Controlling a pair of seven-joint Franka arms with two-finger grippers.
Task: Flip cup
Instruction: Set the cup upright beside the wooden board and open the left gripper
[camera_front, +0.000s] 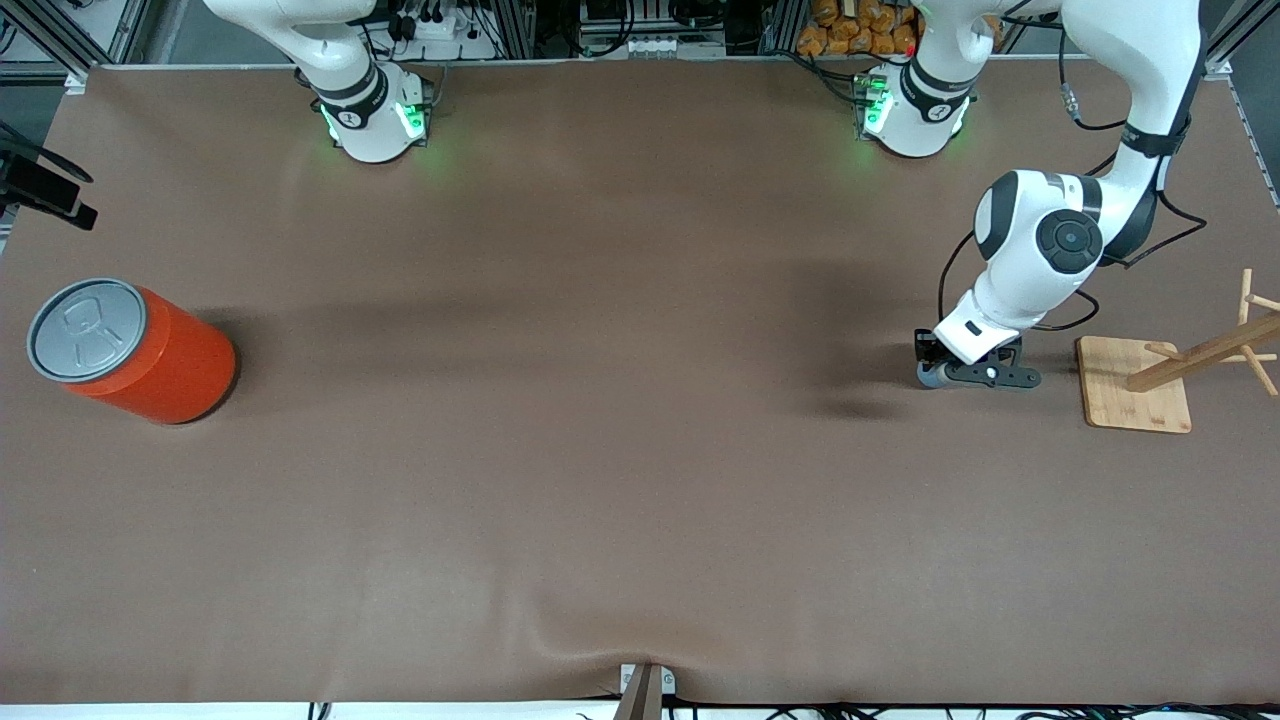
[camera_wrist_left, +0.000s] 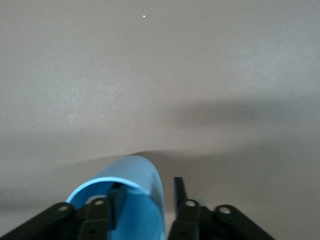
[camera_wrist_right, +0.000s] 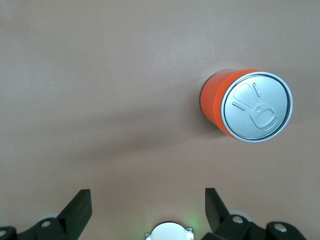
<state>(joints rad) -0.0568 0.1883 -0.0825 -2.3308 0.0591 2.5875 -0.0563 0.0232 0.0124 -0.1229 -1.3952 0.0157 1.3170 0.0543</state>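
No legible text, labels or nos. anywhere; can lid just embossed shapes.

Small light-blue tapered cup, open mouth showing, one wall between the left hand's fingers

Glossy white arm shells, black joint bands, green base lights, black cables, black fingers

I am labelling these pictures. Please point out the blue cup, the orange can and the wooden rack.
blue cup (camera_wrist_left: 142, 200): left wrist view, on its outer wall between the fingers.
orange can (camera_front: 185, 365): front view, on its orange side wall.
wooden rack (camera_front: 1120, 395): front view, on its flat square base.
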